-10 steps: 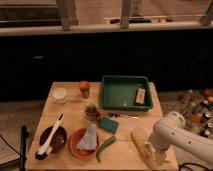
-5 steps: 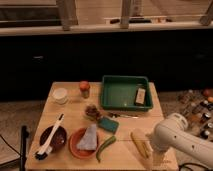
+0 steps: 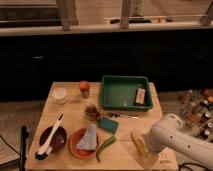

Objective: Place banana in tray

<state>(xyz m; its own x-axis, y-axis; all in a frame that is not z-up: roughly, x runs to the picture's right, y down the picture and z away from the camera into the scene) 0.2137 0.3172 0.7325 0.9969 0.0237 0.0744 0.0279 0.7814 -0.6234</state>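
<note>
The banana (image 3: 138,141), pale yellow and curved, lies on the wooden table (image 3: 70,112) at the front right. The green tray (image 3: 106,94) stands at the back right of the table, with a small brown packet (image 3: 140,95) inside it. My white arm (image 3: 172,140) reaches in from the right. My gripper (image 3: 149,156) is low over the table at the banana's near end, mostly hidden by the arm.
A teal sponge (image 3: 108,124), a green pepper (image 3: 105,146) and an orange dish (image 3: 75,147) holding a grey cloth lie left of the banana. A dark bowl with a white brush (image 3: 50,141), a white cup (image 3: 60,95), a small orange-topped jar (image 3: 84,88) and bottles (image 3: 200,107) off-table at right.
My arm has shifted slightly by the banana. The banana still lies on the table, and nothing else has moved.
</note>
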